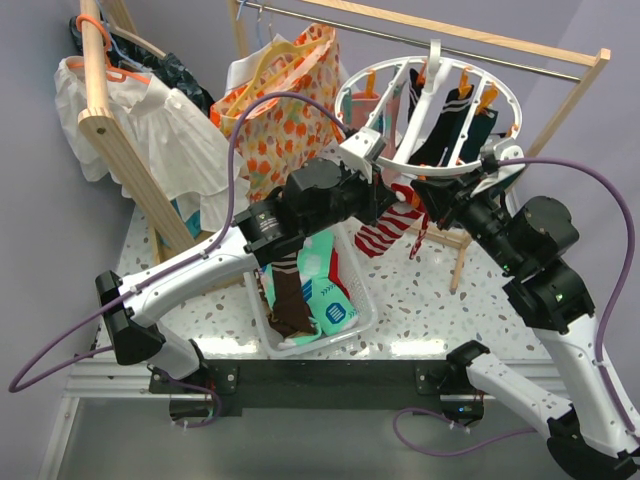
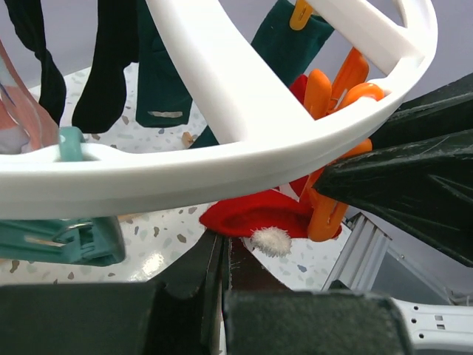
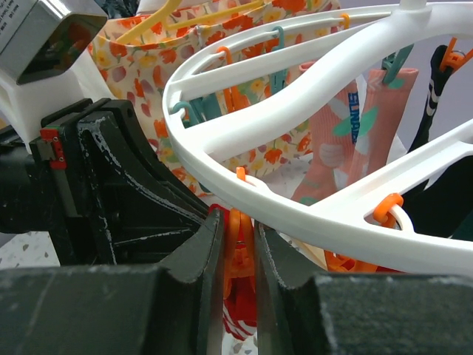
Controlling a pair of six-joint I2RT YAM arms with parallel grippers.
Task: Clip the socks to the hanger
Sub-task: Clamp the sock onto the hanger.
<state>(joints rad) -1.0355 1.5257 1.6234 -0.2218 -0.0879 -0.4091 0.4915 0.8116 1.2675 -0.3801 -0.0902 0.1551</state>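
- The left gripper point(image 2: 224, 248) is closed, and the cuff of the red sock point(image 2: 247, 216) lies right at its tips, apparently pinched there
- The right gripper point(image 3: 238, 222) is clamped on an orange clip point(image 3: 236, 259) that hangs from the near rim of the white ring point(image 2: 185, 166); whether the clip's mouth is sprung open cannot be told
- The sock is found between the two grippers, just under the ring's rim, its long axis hanging aslant towards the table, with the striped foot dangling free
- From the left gripper the clip lies just above and to one side, touching or nearly touching the cuff; the left arm is judged the one by which the cuff must be fed in, while the clip is pressed by the right
- Room is tight: the rim is close overhead, a teal clip point(image 2: 59, 238) is just beside the left fingers, and dark socks hang close behind
- More socks are seen in the basket point(image 1: 330, 338) below, well apart from the ring
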